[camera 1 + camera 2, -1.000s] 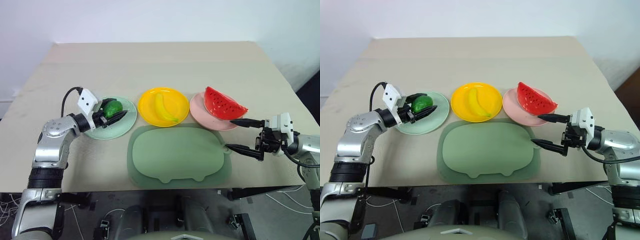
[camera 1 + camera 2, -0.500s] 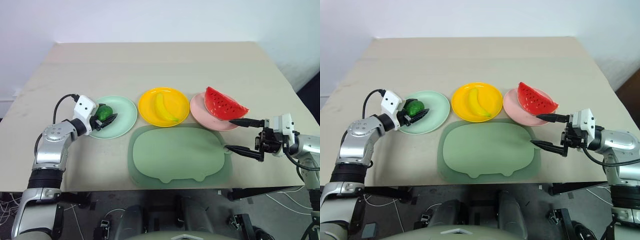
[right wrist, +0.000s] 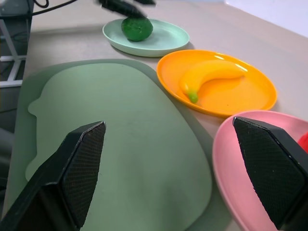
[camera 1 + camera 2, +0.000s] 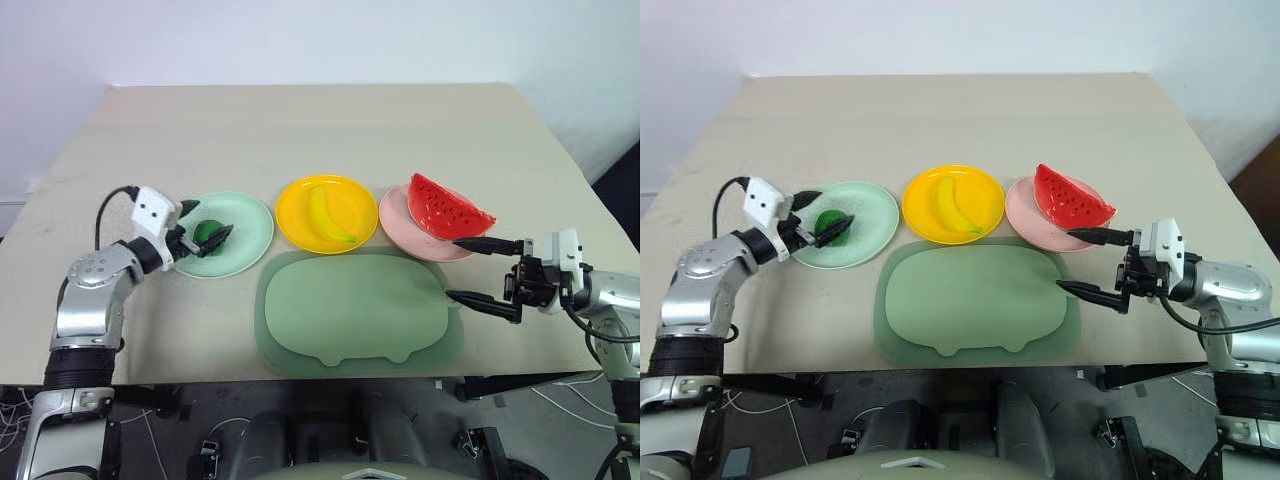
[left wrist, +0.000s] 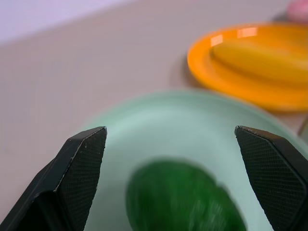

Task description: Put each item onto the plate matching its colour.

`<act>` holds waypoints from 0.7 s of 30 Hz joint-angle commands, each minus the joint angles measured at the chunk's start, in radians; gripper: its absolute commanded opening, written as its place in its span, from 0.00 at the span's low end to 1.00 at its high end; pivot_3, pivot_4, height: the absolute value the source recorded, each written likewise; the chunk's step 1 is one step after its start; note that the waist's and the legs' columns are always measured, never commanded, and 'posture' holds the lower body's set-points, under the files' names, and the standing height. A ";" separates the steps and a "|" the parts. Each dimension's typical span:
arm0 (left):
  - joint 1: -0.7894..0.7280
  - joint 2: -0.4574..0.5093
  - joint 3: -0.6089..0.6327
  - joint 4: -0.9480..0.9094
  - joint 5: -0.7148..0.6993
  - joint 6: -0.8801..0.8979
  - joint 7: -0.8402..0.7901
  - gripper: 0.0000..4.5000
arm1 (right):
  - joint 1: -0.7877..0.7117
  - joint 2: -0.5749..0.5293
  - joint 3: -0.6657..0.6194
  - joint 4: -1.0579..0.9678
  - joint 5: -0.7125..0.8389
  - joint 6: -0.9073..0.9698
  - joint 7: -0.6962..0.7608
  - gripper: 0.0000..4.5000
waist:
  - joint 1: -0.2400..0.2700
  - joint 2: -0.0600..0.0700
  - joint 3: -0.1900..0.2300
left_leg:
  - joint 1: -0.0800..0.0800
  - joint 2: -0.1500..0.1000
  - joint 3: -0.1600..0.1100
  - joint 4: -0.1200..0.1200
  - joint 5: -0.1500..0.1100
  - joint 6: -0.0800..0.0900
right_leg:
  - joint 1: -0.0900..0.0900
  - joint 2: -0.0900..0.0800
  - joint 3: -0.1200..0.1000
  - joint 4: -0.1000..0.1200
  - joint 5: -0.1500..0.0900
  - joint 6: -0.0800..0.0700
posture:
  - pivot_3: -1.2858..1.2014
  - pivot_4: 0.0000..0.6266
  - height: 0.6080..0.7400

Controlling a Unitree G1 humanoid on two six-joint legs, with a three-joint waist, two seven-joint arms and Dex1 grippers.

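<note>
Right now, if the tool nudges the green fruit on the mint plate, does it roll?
Probably: the green fruit looks round and sits loose on the mint plate. The shallow rim may stop a gentle roll. It looks like a light plastic toy, so even a small nudge could shift it.

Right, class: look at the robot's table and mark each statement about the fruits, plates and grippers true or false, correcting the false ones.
1. The green fruit lies on the mint green plate. True.
2. The left gripper is clamped on the green fruit. False: its fingers stand open on either side of the fruit.
3. The banana lies on the pink plate. False: it lies on the yellow plate.
4. The watermelon slice sits on the pink plate. True.
5. The right gripper holds the watermelon slice. False: it is open and holds nothing, at the sage-green mat's edge.
</note>
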 commanded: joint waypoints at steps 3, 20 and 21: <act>0.032 0.045 0.105 -0.172 -0.093 -0.007 -0.021 1.00 | -0.032 0.004 0.007 -0.011 0.010 -0.006 0.001 1.00 | -0.001 0.000 0.000 | 0.000 0.000 0.000 0.000 0.000 0.000 | 0.000 0.000 0.000 0.000 0.000 0.000 | 0.52 0.24 0.97; 0.397 0.082 0.292 -0.316 -0.356 -0.022 -0.319 1.00 | -0.041 0.040 0.012 0.010 -0.003 -0.028 -0.024 1.00 | -0.001 0.000 0.000 | 0.000 0.000 0.000 0.000 0.000 0.000 | 0.000 0.000 0.000 0.000 -0.001 -0.002 | 0.52 0.24 0.97; 0.417 0.070 0.290 -0.308 -0.344 -0.053 -0.333 1.00 | -0.035 0.041 0.009 0.013 -0.004 -0.033 -0.026 1.00 | -0.002 0.000 0.000 | 0.000 0.000 0.000 0.000 0.000 0.000 | 0.000 0.000 0.000 0.000 -0.002 -0.003 | 0.52 0.24 0.97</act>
